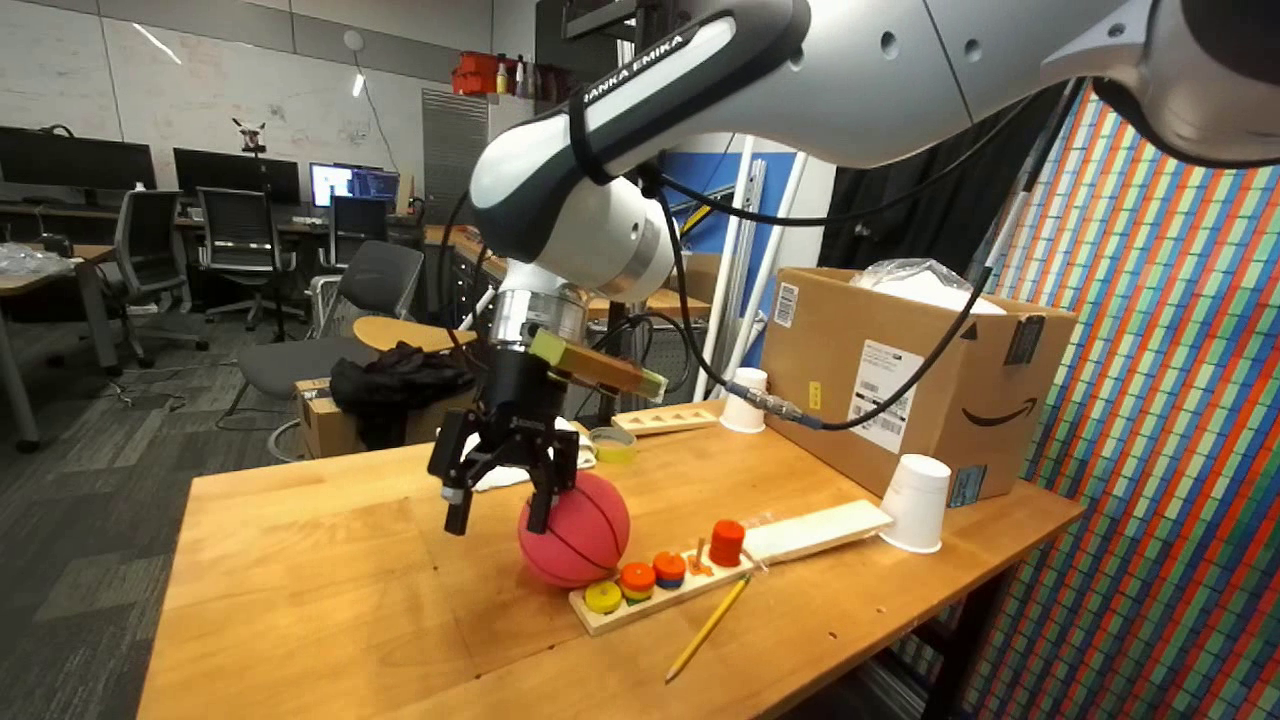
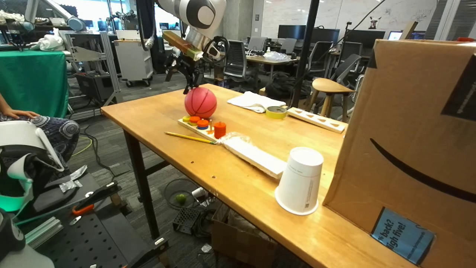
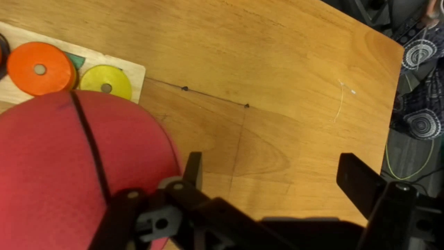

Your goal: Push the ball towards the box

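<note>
The pink-red ball with dark seams (image 1: 588, 535) rests on the wooden table against or very near the peg board. It also shows in an exterior view (image 2: 200, 105) and fills the lower left of the wrist view (image 3: 52, 156). My gripper (image 1: 498, 517) is open and empty, pointing down beside the ball, on the side away from the box. In the wrist view the gripper (image 3: 270, 166) has its left finger alongside the ball; I cannot tell whether they touch. The cardboard box with the smile arrow (image 1: 840, 350) stands at the table's far end, also seen in an exterior view (image 2: 409, 111).
A peg board with coloured discs (image 1: 640, 612) lies beside the ball. A pencil (image 1: 708, 630), a pale wooden strip (image 1: 815, 532) and a white cup (image 1: 915, 505) lie along that side. Another cup (image 1: 743, 405), a tape roll (image 2: 276, 112) and a white cloth (image 2: 256, 100) are across the table.
</note>
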`<state>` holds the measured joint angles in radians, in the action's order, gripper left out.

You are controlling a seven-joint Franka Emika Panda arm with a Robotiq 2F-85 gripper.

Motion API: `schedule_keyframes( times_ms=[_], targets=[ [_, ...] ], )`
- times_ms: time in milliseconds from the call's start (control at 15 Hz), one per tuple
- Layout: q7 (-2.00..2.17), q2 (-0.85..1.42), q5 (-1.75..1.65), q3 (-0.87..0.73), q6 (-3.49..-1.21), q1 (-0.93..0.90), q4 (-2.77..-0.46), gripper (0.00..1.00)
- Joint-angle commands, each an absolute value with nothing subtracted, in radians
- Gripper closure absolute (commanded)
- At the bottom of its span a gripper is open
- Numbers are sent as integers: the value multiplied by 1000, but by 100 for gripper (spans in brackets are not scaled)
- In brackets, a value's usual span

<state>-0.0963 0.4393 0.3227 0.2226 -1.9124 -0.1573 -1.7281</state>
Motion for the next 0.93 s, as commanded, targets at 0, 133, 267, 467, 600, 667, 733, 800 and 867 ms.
schedule_keyframes(
  times_ms=[0,133,267,467,600,667,733,800,867],
  targets=[
    [-137,455,360,182,-1912,-90,-1702,0],
    [-133,402,260,114,-1967,-63,-1733,0],
    [-140,350,149,60,-1965,-37,-1743,0],
    [-148,250,9,-8,-1989,10,-1774,0],
    [-168,165,-79,-39,-2010,34,-1804,0],
    [-164,139,-123,-42,-2040,31,-1823,0],
    [-164,109,-157,-41,-2075,28,-1848,0],
    [-165,69,-186,-33,-2117,22,-1890,0],
    [-161,41,-203,-23,-2153,14,-1925,0]
  ],
)
